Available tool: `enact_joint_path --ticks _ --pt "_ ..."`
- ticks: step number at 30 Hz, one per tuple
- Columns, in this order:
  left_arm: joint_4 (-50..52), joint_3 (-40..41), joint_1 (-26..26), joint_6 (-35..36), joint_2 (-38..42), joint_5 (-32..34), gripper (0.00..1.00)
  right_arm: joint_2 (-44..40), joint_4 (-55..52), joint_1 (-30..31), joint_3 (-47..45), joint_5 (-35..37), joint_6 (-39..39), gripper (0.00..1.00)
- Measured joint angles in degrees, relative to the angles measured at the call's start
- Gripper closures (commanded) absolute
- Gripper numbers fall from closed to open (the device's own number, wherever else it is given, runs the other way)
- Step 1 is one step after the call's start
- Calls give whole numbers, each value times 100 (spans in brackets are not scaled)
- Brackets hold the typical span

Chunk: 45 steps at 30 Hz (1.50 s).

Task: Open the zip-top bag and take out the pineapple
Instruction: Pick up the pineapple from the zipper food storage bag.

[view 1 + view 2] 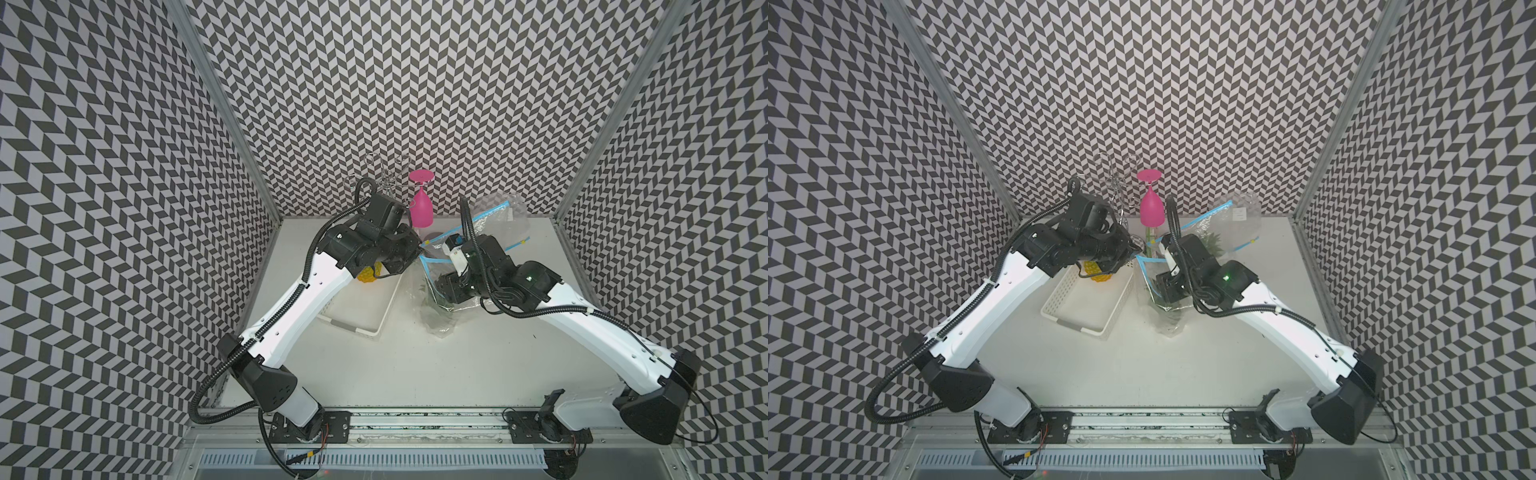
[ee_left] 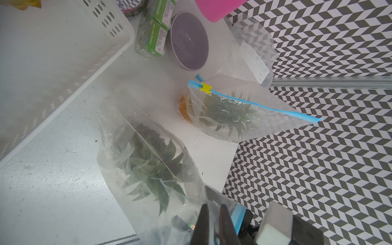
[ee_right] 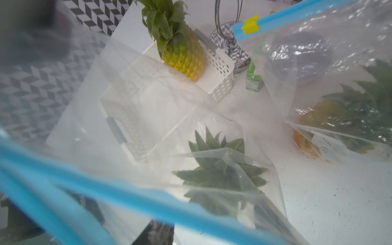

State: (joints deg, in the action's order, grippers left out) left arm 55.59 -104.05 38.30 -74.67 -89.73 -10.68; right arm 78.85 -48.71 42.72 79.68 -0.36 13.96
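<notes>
The zip-top bag [image 1: 436,320] [image 1: 1169,322] lies mid-table, clear with a blue zip strip [image 3: 131,191]. Inside it a pineapple shows only by its green crown [image 2: 148,167] [image 3: 220,169]. My left gripper [image 2: 214,224] [image 1: 417,246] is shut on the bag's film beside the zip strip. My right gripper [image 3: 212,233] [image 1: 446,286] is low at the bag's mouth with its jaws apart. One dark finger [image 3: 159,233] shows clearly; the other is blurred behind film. The zip strip runs across in front of them.
A bare pineapple [image 1: 368,275] [image 3: 180,51] leans in the white basket [image 1: 1073,325] on the left. A second zip bag [image 1: 498,224] [image 2: 244,114] with a pineapple sits at the back right. Pink glass [image 1: 421,208], wire rack [image 1: 386,178], purple bowl [image 2: 188,40] and green boxes [image 2: 151,36] stand behind.
</notes>
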Motion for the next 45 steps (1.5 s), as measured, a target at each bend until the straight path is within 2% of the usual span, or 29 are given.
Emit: enact_joint_path --ticks 8,14,24,31,37,45 --pt "-232 505 109 -26 170 -162 96 -17 -46 127 -372 142 -109 25" --pt "-367 887 138 -114 356 -205 95 -13 275 138 -463 267 177 17" --pt "-612 1300 138 -273 498 -203 95 -4 715 409 -861 496 1102 20" --pt "-688 1340 138 -330 498 -210 95 0 938 595 -1176 949 1735 12" --pt "-756 1340 142 -350 498 -227 95 37 1316 597 -1220 1449 1838 8" --pt "-782 1342 184 -420 498 -258 95 273 2006 597 -1471 1530 1847 7"
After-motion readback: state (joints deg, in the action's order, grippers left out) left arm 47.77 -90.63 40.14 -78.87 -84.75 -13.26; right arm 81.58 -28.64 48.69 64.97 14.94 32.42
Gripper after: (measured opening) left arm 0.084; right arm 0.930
